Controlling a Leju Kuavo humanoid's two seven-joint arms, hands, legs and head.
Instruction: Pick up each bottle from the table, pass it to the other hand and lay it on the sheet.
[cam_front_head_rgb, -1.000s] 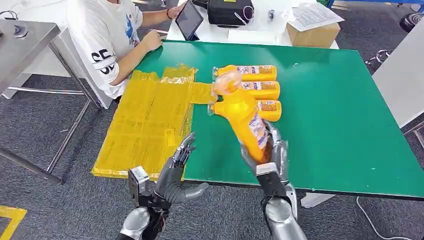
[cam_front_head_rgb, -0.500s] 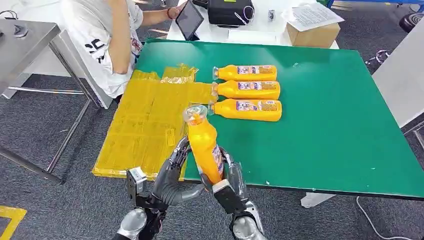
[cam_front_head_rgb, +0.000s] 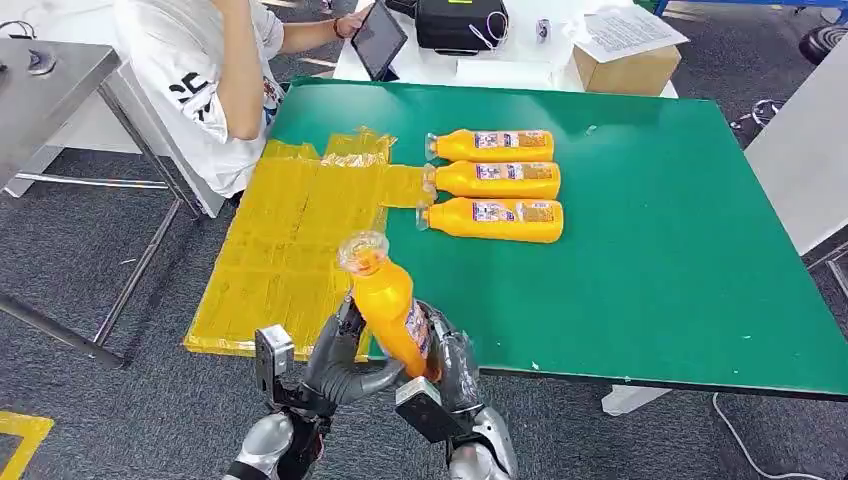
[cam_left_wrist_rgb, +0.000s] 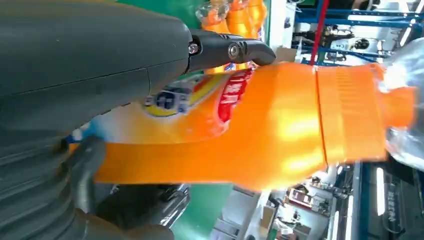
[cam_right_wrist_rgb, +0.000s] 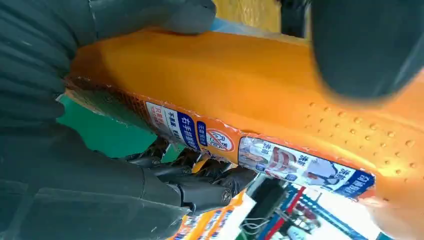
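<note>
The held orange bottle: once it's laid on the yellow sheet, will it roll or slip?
The held orange bottle looks glossy, so it may slip between the left hand and right hand. Its body looks rounded, so it might roll; the three bottles on the table lie still.

Between our left hand (cam_front_head_rgb: 340, 362) and right hand (cam_front_head_rgb: 452, 368) stands a bottle (cam_front_head_rgb: 385, 300) — sheet (cam_front_head_rgb: 290, 240) ahead-left, three bottles (cam_front_head_rgb: 492, 180) ahead-right on the counter (cam_front_head_rgb: 680, 240).

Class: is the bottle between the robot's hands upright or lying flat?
Roughly upright: the bottle leans slightly, cap uppermost, base between both hands.
</note>
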